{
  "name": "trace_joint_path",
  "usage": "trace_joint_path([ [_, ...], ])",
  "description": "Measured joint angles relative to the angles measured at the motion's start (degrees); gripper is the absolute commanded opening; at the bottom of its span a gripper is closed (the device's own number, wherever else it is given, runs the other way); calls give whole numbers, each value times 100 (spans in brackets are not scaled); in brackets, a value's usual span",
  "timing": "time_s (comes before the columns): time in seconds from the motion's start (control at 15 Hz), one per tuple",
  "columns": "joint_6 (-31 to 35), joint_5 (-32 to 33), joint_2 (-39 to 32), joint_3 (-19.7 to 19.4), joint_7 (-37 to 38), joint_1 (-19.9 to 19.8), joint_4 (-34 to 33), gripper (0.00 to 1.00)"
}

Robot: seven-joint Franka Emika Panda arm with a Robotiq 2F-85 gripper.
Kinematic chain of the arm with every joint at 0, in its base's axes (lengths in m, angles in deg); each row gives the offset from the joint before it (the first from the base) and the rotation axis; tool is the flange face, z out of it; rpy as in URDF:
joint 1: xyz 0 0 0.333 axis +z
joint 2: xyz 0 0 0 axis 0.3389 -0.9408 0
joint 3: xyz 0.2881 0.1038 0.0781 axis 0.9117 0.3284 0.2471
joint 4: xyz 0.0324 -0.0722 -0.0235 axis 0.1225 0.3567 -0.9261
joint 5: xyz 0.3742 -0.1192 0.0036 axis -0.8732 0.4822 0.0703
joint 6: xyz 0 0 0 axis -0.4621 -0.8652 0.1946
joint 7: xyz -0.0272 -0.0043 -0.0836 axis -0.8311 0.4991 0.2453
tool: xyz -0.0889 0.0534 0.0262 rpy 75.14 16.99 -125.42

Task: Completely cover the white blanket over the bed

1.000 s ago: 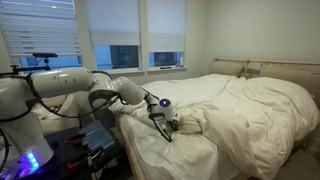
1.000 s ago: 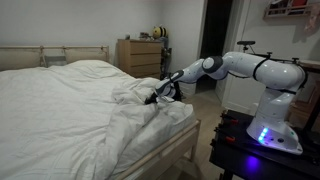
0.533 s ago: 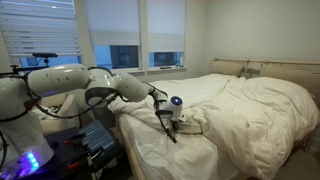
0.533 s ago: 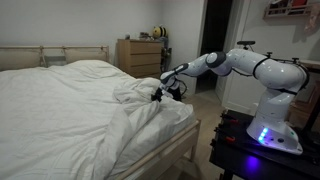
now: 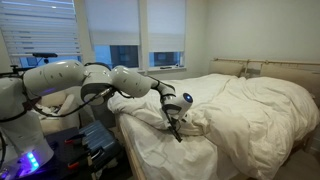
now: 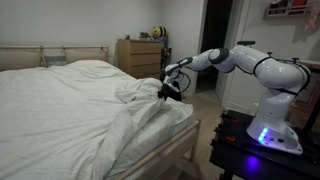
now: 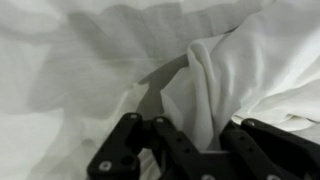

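Gripping a raised fold of the white blanket [image 7: 230,60] in the end effector [image 7: 195,135], closed down narrow on the cloth, with a ridge of fabric standing up between the dark fingers [image 7: 135,130] in the wrist view; reaching out low over the corner of the bed [image 5: 285,70] nearest the robot, as seen in both exterior views, and meeting the blanket right at a crumpled, bunched heap. Lying spread and puffy over most of the mattress up toward the head end, yet stopping short of this near corner, leaving a seemingly flatter sheet [image 6: 180,122] draping over the side (hard telling sheet from duvet there, white on white). Judging the blanket as soft, limp and thick: light in any one handful but bulky as a whole, likely dragging against the sheet and trailing its own weight when pulled, and useless for pushing, buckling rather than travelling. Judging a thin single layer as prone to sliding out of the pinch, so favouring a hold on a doubled fold or on the hem near the corner, seated deep between the fingers, and pulling low and outward toward the uncovered edge rather than lifting high
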Motion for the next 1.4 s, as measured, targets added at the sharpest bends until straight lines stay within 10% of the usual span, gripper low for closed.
trace_joint_path([
  [0.53, -1486, 408, 38, -149, 22, 108, -583, 2],
  [1.4, -1219, 513, 1397, -157, 288, -38, 676, 2],
])
